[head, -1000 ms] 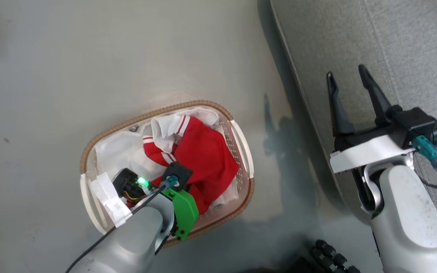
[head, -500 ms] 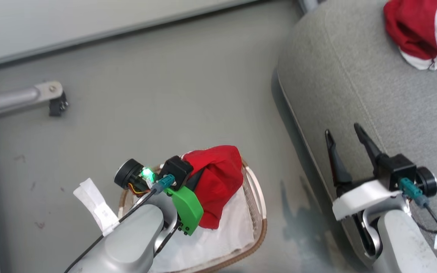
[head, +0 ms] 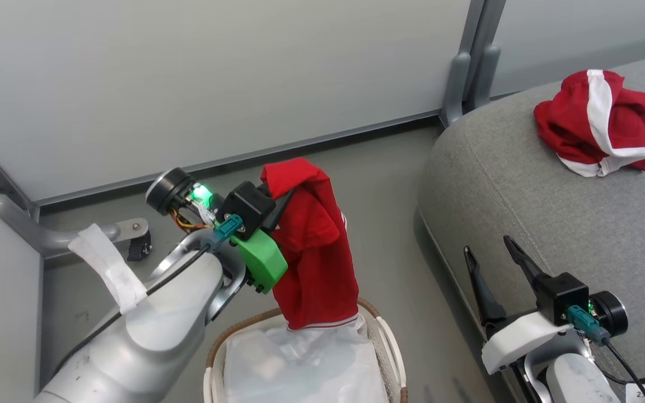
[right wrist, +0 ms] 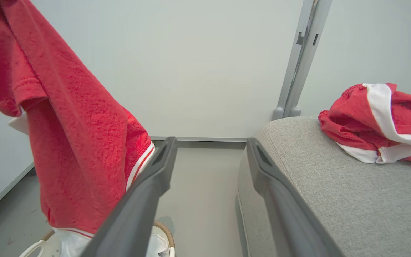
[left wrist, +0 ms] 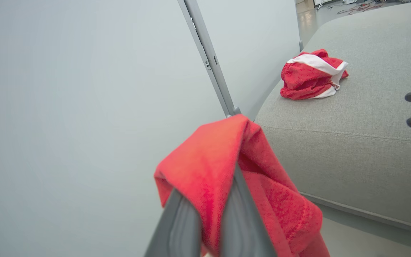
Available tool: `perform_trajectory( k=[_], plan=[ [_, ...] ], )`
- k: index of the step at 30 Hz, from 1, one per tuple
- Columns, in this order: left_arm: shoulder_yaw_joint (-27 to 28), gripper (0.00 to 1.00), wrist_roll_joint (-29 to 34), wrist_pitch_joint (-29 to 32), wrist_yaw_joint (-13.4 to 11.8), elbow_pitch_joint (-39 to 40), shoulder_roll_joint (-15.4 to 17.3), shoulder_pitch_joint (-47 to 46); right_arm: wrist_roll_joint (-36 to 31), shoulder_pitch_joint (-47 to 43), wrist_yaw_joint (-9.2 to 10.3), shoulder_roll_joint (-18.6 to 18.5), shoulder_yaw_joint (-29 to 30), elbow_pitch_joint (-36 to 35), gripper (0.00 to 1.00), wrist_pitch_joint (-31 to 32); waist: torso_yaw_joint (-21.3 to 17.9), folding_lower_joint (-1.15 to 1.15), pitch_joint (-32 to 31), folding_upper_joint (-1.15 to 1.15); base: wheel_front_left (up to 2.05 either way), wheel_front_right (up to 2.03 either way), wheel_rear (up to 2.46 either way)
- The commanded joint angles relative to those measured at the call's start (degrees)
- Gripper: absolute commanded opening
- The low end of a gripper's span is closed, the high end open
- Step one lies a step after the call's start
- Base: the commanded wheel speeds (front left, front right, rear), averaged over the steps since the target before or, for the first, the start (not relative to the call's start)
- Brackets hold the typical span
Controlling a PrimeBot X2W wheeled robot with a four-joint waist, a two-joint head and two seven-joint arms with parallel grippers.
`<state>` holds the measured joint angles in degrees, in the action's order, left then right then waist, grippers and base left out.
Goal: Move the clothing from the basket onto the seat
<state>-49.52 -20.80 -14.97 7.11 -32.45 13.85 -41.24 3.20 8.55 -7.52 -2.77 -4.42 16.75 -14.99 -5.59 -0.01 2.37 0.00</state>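
— Look at the red garment (head: 314, 246): it hangs full length from the left gripper (head: 286, 197), top fold draped over the fingers, striped hem right at the mouth of the basket (head: 381, 336).

— Is it clear of the basket?

— Can't tell from here. The white end dips to the liner (head: 300, 364) and may be brushing it. Nothing else red is in there, though.

— And the grip?

— Pressed tight together, with a bunch of cloth pinched between the fingers. It looks like a firm hold near the top edge.

— So where's the other piece?

— The second garment (head: 597, 123) sits crumpled on the seat (head: 524, 184), well back from the rounded front edge. I'd call the job half done, and this is the carry of the last piece.

— What about the other arm?

— The right gripper (head: 487, 246) is spread wide and empty, hovering over the near edge of the seat with its fingers pointing toward the wall panel (head: 216, 84).

— And the next move?

— My guess is more height first, so the hem doesn't snag the woven rim. Then a swing to the robot's right, across the strip of floor (head: 389, 224), until the cloth hangs over grey cushion and not over its edge. Only then should it let go, or the tail could slide off and drag the garment down.
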Motion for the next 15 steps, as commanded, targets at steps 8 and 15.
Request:
perform_trajectory(
  k=[8,15],
  plan=[
    [-0.91,0.0,0.98,1.66,0.32,3.06,1.51,-9.51,0.29,0.82,0.06,-0.19,-3.51,0.5,1.0,-0.3,1.35,0.01,-3.84,0.0,0.0,0.0,0.0],
    [-1.47,0.0,0.21,2.48,0.37,3.97,0.78,-16.66,0.98,2.93,0.06,-0.2,-7.97,1.49,1.0,-0.3,1.95,0.01,-4.05,0.0,0.0,0.0,0.0]
  ],
)
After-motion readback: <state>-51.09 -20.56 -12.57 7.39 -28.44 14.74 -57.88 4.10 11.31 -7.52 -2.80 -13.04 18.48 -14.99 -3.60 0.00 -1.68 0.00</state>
